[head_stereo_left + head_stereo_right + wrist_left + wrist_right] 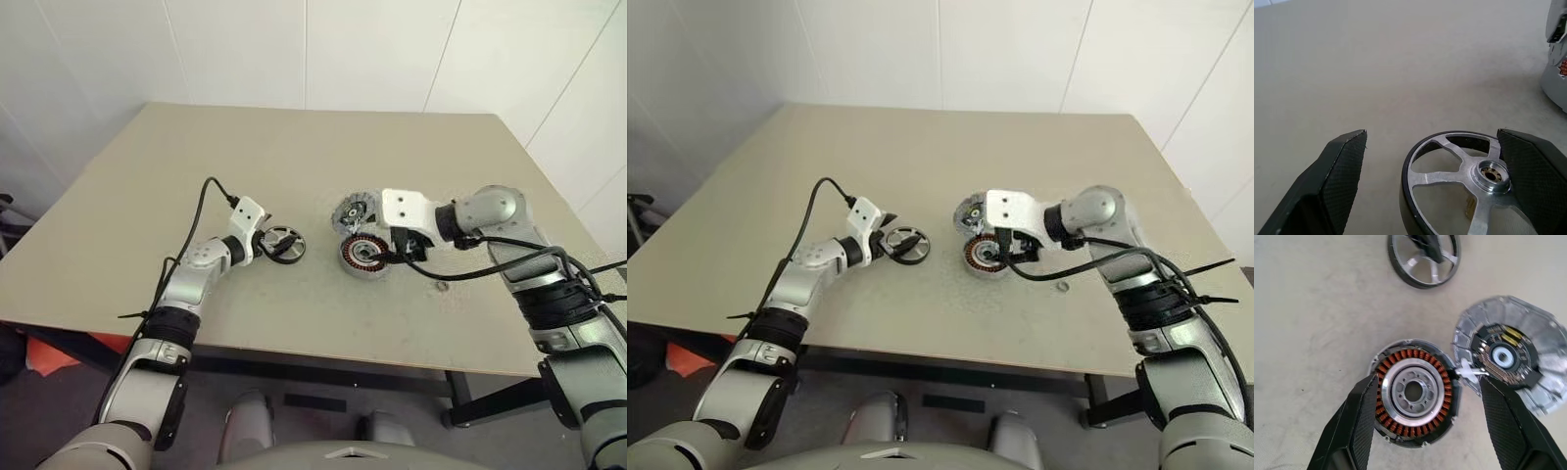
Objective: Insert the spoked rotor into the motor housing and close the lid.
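Head views: a beige table (294, 157) carried all the parts. The left gripper (271, 242) sat approx. at the table's middle, reaching twd 3 o'clock, w/ the spoked rotor (284, 244) lying flat at its tips. From here the fingers were too small to judge; contact w/ the rotor couldn't be read. The right gripper (384, 253) came in from 3 o'clock and hung over the motor housing (363, 257), a black finger hiding part of the housing's 3 o'clock side. The lid (352, 211) lay just beside the housing at approx. 11 o'clock, partly covered by the same arm. A tiny ring-like item (442, 286) sat on the table at the housing's 4 o'clock, too small to identify.

Left wrist view: the black fingers (1339, 176) stood spread wide. The rotor (1459, 181) lay between them, close against one finger, well apart from the other; its lower part was cut off by the frame edge. A grey part at the far edge was also cropped.

Right wrist view: fingers (1359, 426) spread, straddling the housing (1415, 391) from above, nothing pinched. Copper windings ringed its open centre. The lid (1508, 355) lay touching the housing's rim, dark inner face up, slightly blurred. The rotor (1424, 259) was cut off by the frame, w/ a dark finger over its hub.
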You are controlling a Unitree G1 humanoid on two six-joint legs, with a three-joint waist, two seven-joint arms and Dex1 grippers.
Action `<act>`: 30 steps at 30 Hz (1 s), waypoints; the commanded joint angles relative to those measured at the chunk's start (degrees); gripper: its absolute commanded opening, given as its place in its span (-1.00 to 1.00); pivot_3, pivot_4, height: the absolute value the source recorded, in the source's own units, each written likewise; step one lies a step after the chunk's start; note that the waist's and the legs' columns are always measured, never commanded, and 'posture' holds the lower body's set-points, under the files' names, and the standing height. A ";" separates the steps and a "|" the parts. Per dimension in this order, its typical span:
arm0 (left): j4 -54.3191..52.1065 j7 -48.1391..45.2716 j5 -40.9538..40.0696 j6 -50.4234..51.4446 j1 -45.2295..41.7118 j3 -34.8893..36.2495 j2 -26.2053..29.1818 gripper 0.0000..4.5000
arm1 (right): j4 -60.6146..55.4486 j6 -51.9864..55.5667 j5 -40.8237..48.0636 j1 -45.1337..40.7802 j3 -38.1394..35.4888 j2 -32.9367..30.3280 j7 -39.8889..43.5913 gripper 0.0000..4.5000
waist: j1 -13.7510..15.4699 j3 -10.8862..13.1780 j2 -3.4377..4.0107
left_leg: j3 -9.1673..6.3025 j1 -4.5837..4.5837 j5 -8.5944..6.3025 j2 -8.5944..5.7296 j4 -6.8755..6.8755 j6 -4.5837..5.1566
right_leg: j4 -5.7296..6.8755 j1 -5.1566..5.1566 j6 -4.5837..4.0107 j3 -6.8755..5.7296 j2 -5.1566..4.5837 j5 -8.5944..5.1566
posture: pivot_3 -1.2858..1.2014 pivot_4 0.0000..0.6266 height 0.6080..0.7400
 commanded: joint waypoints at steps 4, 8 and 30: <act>-0.60 -1.58 -0.14 -0.84 -1.59 0.67 1.94 1.00 | -10.84 10.41 3.45 13.33 -9.29 -2.05 -9.28 0.64 | 0.67 0.00 0.01 | 0.00 0.20 0.00 -0.06 -0.13 -0.02 | -0.12 0.14 0.02 0.02 -0.02 -0.01 | 0.03 -1.00 1.00; 1.07 -2.58 0.14 -1.23 -2.81 0.30 2.48 1.00 | -17.14 16.61 8.45 21.42 -16.56 -1.72 -12.60 0.64 | 0.84 0.00 0.01 | 0.00 0.33 0.05 -0.15 -0.42 -0.10 | -0.16 0.11 0.04 0.10 -0.03 -0.02 | 0.03 -1.00 1.00; 5.73 -4.98 1.36 -3.23 -6.26 -1.24 0.31 1.00 | -6.92 11.42 13.73 36.03 -24.03 -4.39 -21.76 0.64 | 0.90 -0.02 0.01 | 0.03 0.69 0.15 -0.21 -1.19 -0.26 | -0.93 0.42 0.15 0.03 -0.09 -0.08 | 0.03 -1.00 1.00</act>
